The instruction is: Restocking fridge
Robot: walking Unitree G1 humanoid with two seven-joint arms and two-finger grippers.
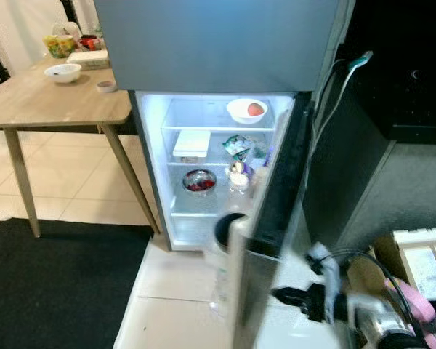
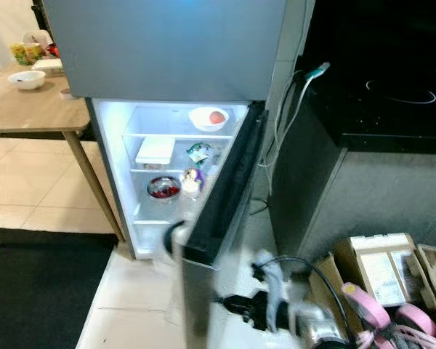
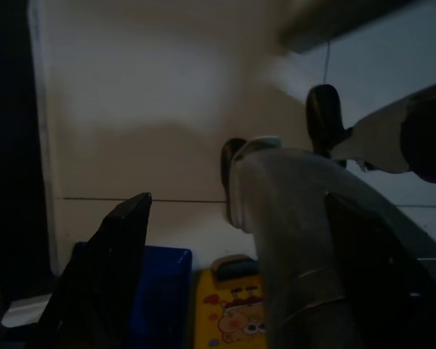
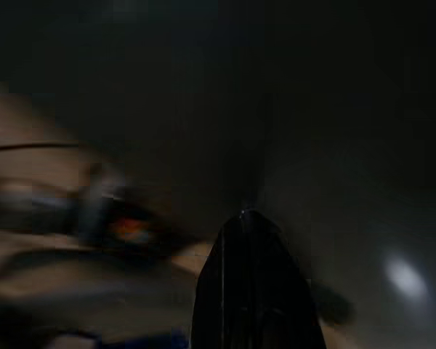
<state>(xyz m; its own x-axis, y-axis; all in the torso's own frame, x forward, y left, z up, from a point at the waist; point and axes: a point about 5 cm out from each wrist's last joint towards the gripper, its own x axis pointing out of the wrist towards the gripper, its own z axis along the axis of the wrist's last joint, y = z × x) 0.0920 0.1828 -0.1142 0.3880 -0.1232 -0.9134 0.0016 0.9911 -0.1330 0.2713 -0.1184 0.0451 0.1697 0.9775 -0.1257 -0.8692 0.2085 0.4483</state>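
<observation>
The fridge [image 1: 218, 43] has its lower door [image 1: 272, 196] swung open toward me, seen edge-on. The lit shelves hold a white bowl with a red fruit [image 1: 247, 110], a white box [image 1: 192, 143], a packet [image 1: 237, 147], a bowl of red food [image 1: 199, 181] and a small jar [image 1: 237, 177]. A clear bottle with a dark cap [image 1: 224, 251] shows blurred at the door's inner side. My right gripper [image 1: 282, 296] is shut, low beside the door's outer face, pointing at it. My left gripper [image 3: 240, 269] is open, with a blurred grey bottle-like shape [image 3: 287, 240] between its fingers.
A wooden table [image 1: 51, 102] with a white bowl [image 1: 62, 72] and food items stands at the left. A black rug [image 1: 51, 283] covers the floor before it. Right of the fridge are a dark counter [image 2: 378, 109], hanging cables [image 1: 334, 87], cardboard boxes [image 2: 381, 269] and pink items [image 2: 370, 309].
</observation>
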